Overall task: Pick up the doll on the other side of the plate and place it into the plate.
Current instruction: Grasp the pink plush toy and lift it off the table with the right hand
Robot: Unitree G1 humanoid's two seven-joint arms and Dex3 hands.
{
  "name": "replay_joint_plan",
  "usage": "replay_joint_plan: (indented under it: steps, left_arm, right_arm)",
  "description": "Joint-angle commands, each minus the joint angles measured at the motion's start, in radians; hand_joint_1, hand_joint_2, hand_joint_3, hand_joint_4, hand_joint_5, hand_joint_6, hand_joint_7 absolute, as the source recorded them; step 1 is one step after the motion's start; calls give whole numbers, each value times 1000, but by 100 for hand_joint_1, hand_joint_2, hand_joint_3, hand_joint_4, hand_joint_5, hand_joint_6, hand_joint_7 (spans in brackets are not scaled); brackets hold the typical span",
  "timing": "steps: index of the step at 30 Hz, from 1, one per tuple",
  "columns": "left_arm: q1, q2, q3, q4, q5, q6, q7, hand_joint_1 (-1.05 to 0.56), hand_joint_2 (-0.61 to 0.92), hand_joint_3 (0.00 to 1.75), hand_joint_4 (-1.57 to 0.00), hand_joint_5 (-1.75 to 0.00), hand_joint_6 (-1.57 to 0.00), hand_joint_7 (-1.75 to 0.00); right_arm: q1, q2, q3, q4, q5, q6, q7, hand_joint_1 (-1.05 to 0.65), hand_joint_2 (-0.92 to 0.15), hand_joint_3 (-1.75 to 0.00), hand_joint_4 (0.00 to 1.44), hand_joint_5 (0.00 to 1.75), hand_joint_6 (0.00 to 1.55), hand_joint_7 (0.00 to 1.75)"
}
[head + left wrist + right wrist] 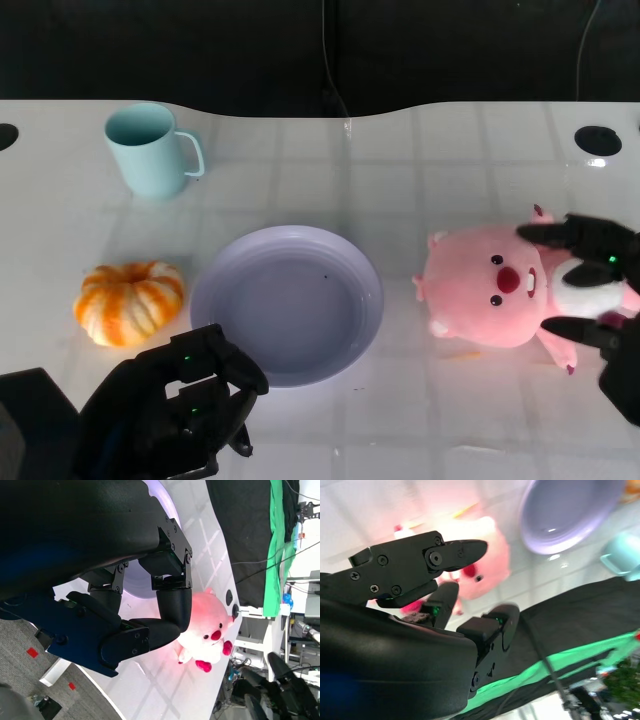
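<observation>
A pink plush doll (485,290) lies on the white table just right of the lilac plate (215,270). My right hand (605,255) is at the doll's right side, with one finger over its top edge and another under its lower edge, spread apart; no firm grip shows. The right wrist view shows the doll (490,565) beyond the fingers (460,552) and the plate (565,515) farther off. My left hand (185,400) sits at the plate's near-left edge with its fingers curled in and holding nothing. The left wrist view has the doll (207,622) past the curled fingers (172,605).
An orange-and-white pumpkin (128,302) lies left of the plate. A light blue cup (150,150) stands at the back left. Round holes (597,140) mark the table's far corners, and a dark cloth hangs behind the far edge.
</observation>
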Motion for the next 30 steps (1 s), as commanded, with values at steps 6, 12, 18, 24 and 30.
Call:
replay_joint_plan:
  steps: [6, 12, 18, 24, 30]
  left_arm:
    - [-7, 13, 11, 4, 14, -6, 2, -41, 75, 76, -61, -175, -66, -137]
    - [-1, 13, 12, 3, 14, -10, -1, -42, 76, 76, -61, -175, -66, -137]
    - [2, 14, 16, -4, 8, -5, -3, -43, 76, 75, -61, -175, -66, -136]
    - [3, 14, 18, 1, 6, -16, -9, -43, 76, 74, -61, -175, -67, -135]
    - [3, 11, 17, -6, 6, -7, -3, -44, 77, 73, -62, -175, -68, -134]
  right_arm:
    - [-112, -66, 122, 39, -204, 194, 64, -65, -92, -10, 17, 46, 14, 1]
    - [-183, -110, 212, 162, -348, 191, 85, -70, -92, -9, 22, 43, 17, 2]
    - [-235, -120, 262, 272, -405, 168, 131, -75, -91, -6, 16, 37, 16, 1]
    - [-260, -97, 291, 340, -428, 149, 130, -68, -84, 0, 9, 34, 15, 0]
    - [-289, -74, 312, 399, -429, 137, 135, -59, -78, 0, 4, 33, 11, 0]
